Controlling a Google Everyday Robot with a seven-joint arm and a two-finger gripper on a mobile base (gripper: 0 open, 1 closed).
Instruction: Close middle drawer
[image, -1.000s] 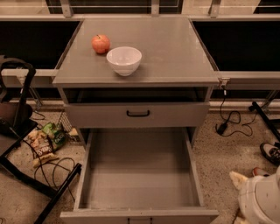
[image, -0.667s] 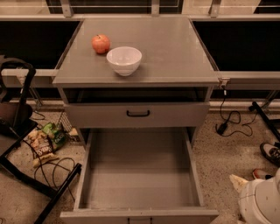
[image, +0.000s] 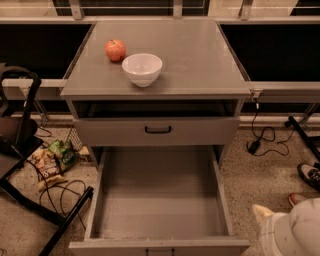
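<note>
The middle drawer (image: 159, 200) is pulled far out of the grey cabinet toward the camera. Its long plain grey tray is bare. Its low front panel (image: 125, 247) runs along the bottom edge of the view, with a small black handle (image: 160, 251) at its centre, partly cut off. The white end of my arm with the gripper (image: 287, 230) is at the bottom right, just right of the drawer's front corner and apart from it.
Above it, a grey drawer with a taller front (image: 158, 131) stands slightly out. A red apple (image: 115, 50) and a white bowl (image: 142, 68) are on the cabinet top. A black chair frame (image: 30, 165), snack bags (image: 52, 160) and cables lie left. Shoes (image: 310, 175) and a cable are on the right.
The white arm end at the bottom right has shifted very slightly left and down. The drawers, apple and bowl have not moved.
</note>
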